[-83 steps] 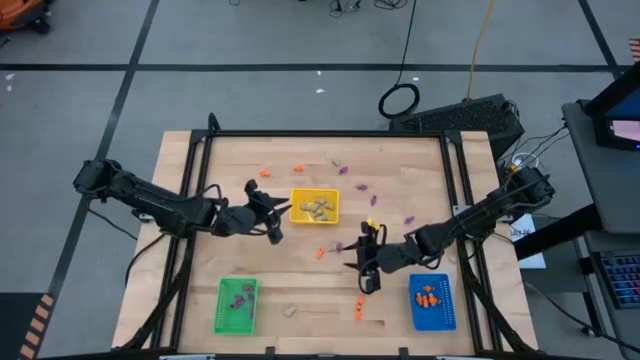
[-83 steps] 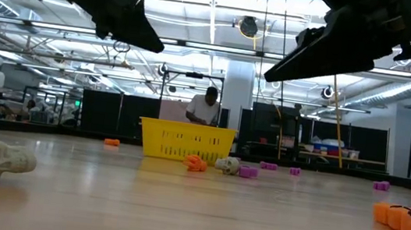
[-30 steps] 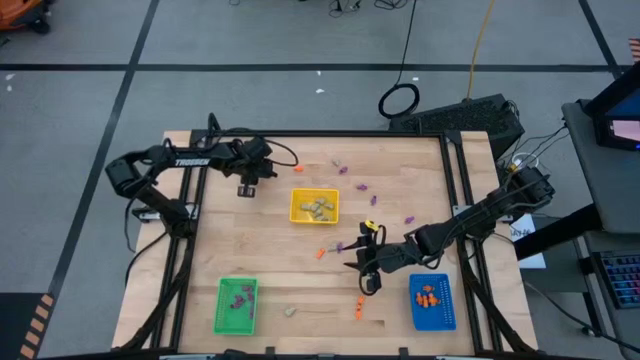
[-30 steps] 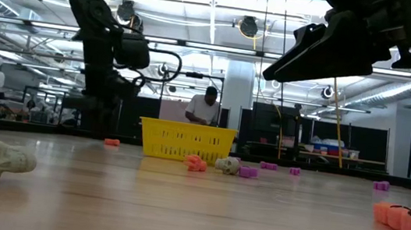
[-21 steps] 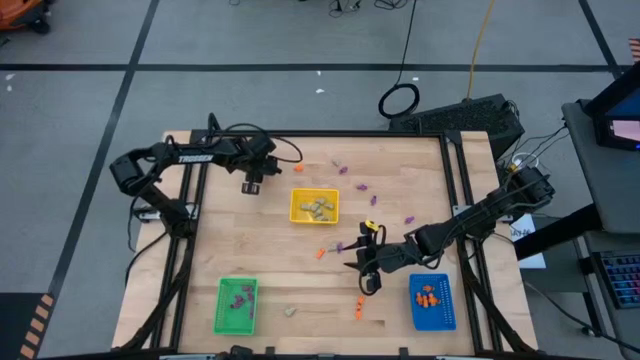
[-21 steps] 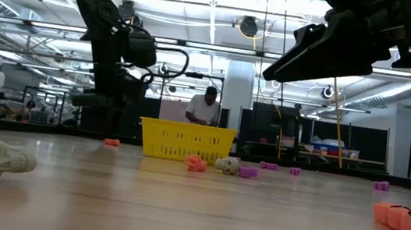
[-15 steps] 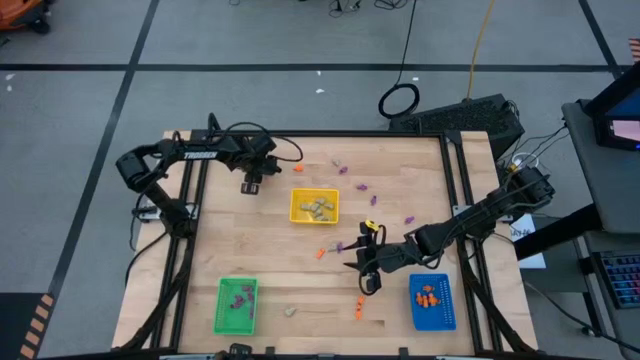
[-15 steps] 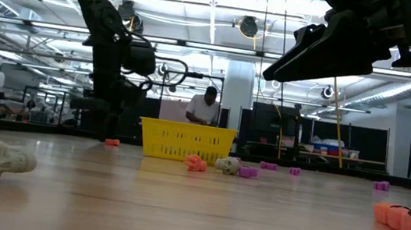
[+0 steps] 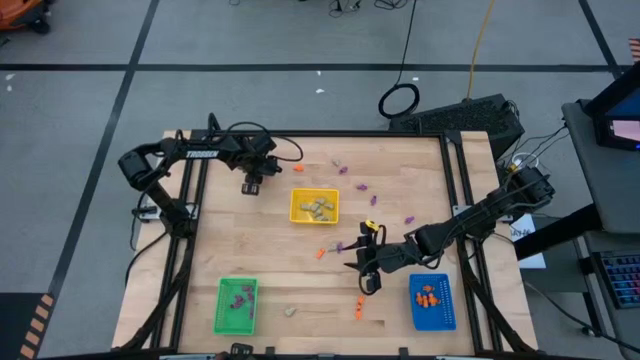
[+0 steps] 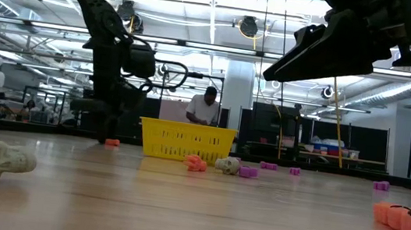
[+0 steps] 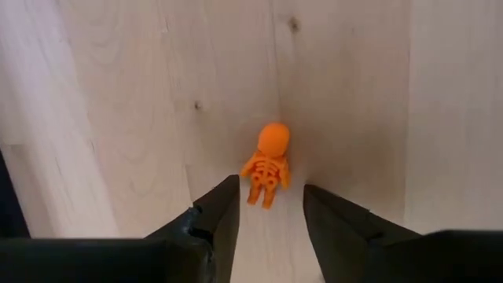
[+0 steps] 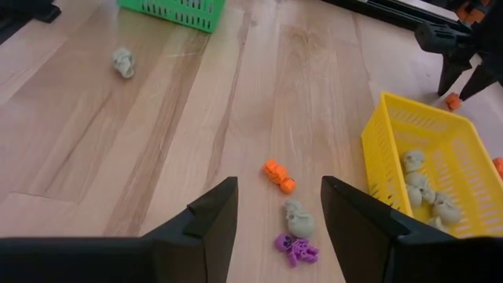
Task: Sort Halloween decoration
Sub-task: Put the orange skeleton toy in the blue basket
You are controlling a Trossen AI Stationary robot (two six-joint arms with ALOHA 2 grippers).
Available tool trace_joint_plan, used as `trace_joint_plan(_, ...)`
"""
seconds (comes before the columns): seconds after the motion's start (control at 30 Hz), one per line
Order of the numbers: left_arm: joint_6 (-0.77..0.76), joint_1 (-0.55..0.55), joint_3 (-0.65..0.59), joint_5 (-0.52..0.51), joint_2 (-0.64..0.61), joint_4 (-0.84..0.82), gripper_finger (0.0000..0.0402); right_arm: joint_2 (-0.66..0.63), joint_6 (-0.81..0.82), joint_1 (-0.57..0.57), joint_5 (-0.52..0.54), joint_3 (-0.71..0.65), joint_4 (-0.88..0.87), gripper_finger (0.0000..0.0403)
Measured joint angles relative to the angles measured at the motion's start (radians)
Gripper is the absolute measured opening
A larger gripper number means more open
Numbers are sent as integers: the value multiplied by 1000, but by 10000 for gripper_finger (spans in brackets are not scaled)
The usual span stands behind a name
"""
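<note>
The pale wooden table (image 9: pixel 400 200) is seen with the left gripper (image 11: pixel 269 206) lowered at its far left part, fingers parted around a tiny orange plastic skeleton figure (image 11: pixel 269 163); the right gripper (image 12: pixel 277 203) hovers mid-table, fingers apart, nothing held.

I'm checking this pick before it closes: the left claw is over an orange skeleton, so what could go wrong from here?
The orange skeleton lies just ahead of the left claw, not squarely between its open fingers, so closing now might only nip its legs or flick it away. It also sits tilted across the gap, so a pinch could twist it loose. The right claw hovers open and idle above loose trinkets.
</note>
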Motion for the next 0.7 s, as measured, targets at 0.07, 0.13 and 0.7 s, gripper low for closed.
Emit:
trace_joint_plan(0.07,0,0,0,7,0,0,136,0,5,0,0,0,0,169)
trace_joint_plan(0.13,0,0,0,12,1,0,118,0,5,0,0,0,0,169)
trace_joint_plan(0.7,-41,0,0,18,2,8,16,0,20,2,-1,0,-7,169)
